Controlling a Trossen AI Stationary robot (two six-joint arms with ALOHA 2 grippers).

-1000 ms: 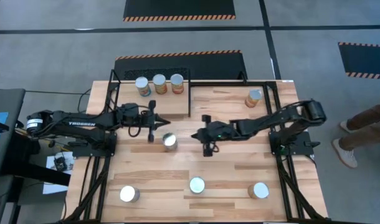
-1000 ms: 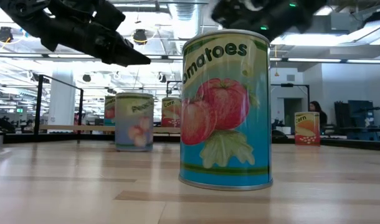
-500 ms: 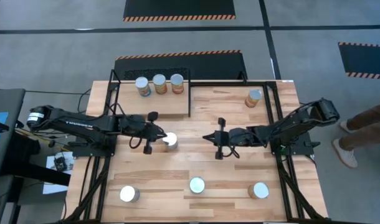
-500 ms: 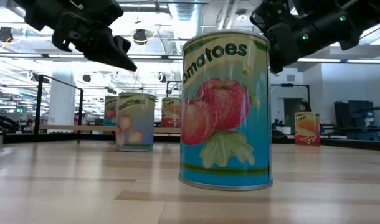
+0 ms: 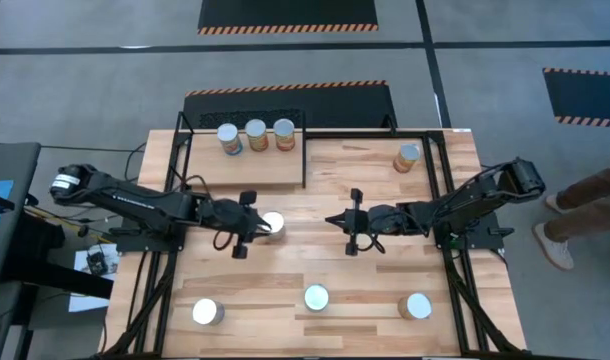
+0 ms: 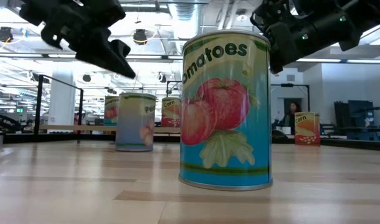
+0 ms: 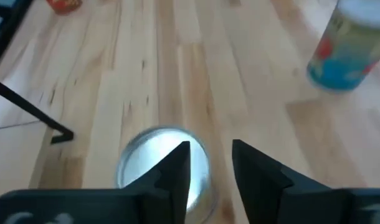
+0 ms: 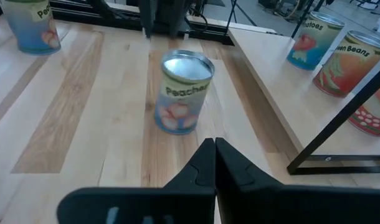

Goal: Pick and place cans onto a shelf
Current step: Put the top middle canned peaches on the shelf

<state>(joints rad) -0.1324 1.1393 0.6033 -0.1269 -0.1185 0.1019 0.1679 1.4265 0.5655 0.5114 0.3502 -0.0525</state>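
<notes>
Jaws on the left arm [image 5: 255, 224] are standing parted, hanging directly above the peaches can [image 5: 273, 224] near the middle of the tabletop [image 5: 385, 250]; in the left wrist view the two dark fingers [image 7: 177, 168] are showing a gap between them over the can's shiny lid [image 7: 154, 163], and nothing is sitting between them. Whether a finger is touching the lid, the pictures are not telling. Jaws on the right arm [image 5: 332, 221] are sitting clenched, finger against finger with nothing held, pointing at the same can from its other side and staying apart from it; the right wrist view is showing that can [image 8: 182, 92] standing upright on the planks ahead of the closed tips [image 8: 212, 163].

Three cans [image 5: 255, 135] are standing in a row on the shelf [image 5: 245, 172] at the far left of the tabletop, and a fifth can [image 5: 407, 157] is standing alone at the far right. Three more cans are lining the near edge: one at the left [image 5: 206, 312], a tomatoes can [image 5: 316, 297] in the middle, one at the right [image 5: 417, 306]. From the low view the tomatoes can [image 6: 225, 109] is filling the foreground, with both arms hanging above and behind it.

A person's legs [image 5: 583, 215] are showing on the floor beyond the right edge.
</notes>
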